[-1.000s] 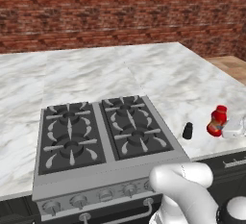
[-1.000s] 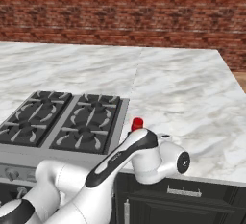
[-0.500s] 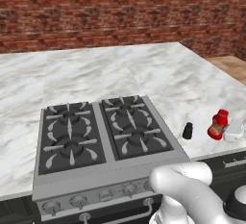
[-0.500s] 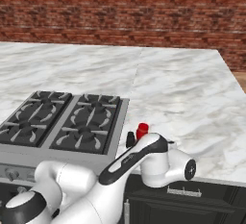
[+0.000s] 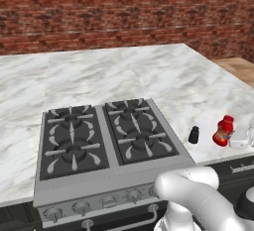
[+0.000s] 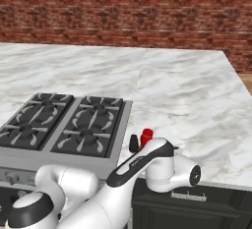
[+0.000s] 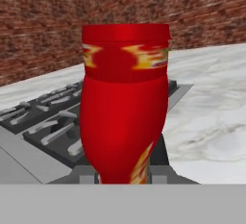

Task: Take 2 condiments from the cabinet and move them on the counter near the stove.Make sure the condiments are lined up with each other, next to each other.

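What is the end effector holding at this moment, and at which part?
The end effector holds the red bottle at its lower body, near the base. The bottle stands upright beside the small black shaker.

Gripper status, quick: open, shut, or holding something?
Gripper: shut on the red bottle, by the stove on the counter.

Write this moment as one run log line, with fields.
gripper: shut on red bottle | black shaker: on counter, right of stove | bottles: side by side
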